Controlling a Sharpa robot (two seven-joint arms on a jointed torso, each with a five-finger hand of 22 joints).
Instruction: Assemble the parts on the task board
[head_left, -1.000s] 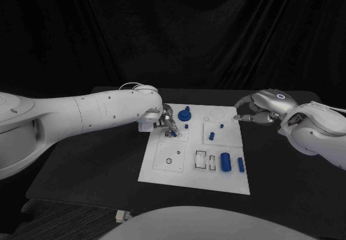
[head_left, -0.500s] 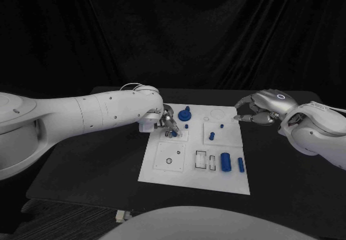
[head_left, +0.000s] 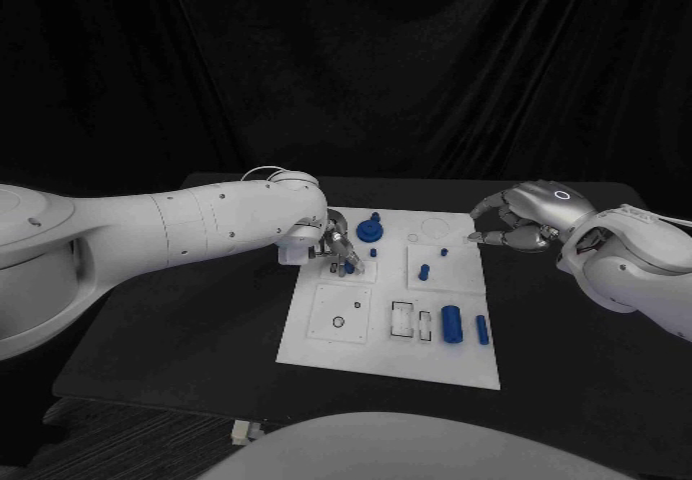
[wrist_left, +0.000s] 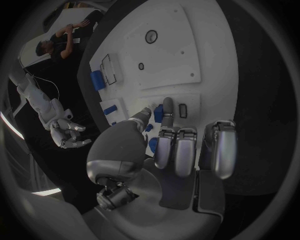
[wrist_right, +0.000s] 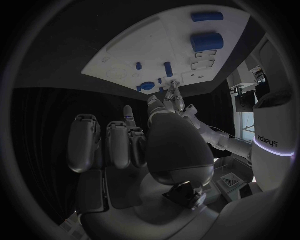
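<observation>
We see a black curtain (head_left: 361, 90) hanging in soft vertical folds behind the scene, filling the whole back from edge to edge. Before it stands the counter (head_left: 188, 330), matte black, its near left corner jutting toward us. Below that corner we make out a dark floor (head_left: 116, 440) with a small pale object (head_left: 242, 432) lying on it, too small for us to identify. The light is dim and even.

One readable text: a dark brand word, roughly "sharpa" but too distorted to confirm, stood upside down on the robot's white body (wrist_right: 273, 135) in the right wrist view.
</observation>
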